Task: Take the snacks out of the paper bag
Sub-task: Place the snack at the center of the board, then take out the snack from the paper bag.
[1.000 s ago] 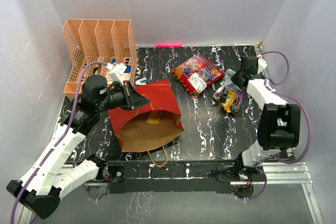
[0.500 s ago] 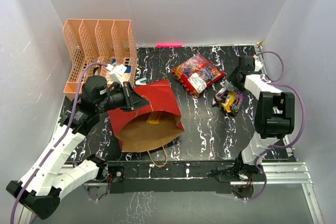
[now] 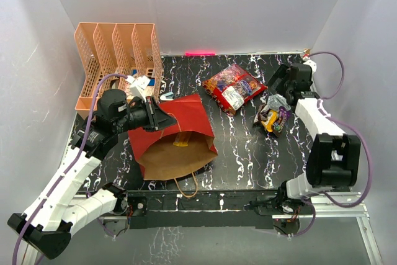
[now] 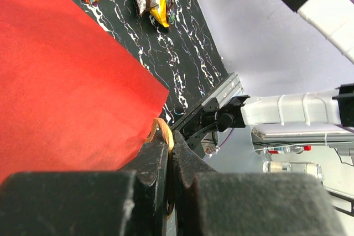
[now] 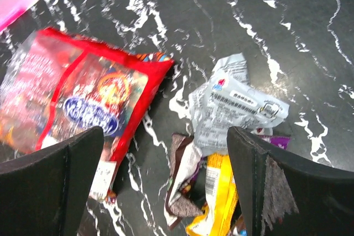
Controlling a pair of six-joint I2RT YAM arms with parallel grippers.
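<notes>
My right fingers (image 5: 50,192) are matt black plastic, one with a grainy grey pad. Below them the table (image 5: 182,20) shines: smooth black, veined white like marble. The candy bag (image 5: 83,103) is crinkly glossy film, red with a clear window. The silver packet (image 5: 232,109) looks like creased foil (very crumpled), and the yellow packet (image 5: 218,192) is slick. Over left, the paper bag (image 3: 193,119) is smooth red paper outside and dull brown kraft inside. The rack (image 3: 115,60) is perforated peach plastic.

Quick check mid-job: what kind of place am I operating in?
Probably a lab test booth, not a home: plain white panel walls box in a black white-veined tabletop, and bare aluminium rails run along its near edge.
</notes>
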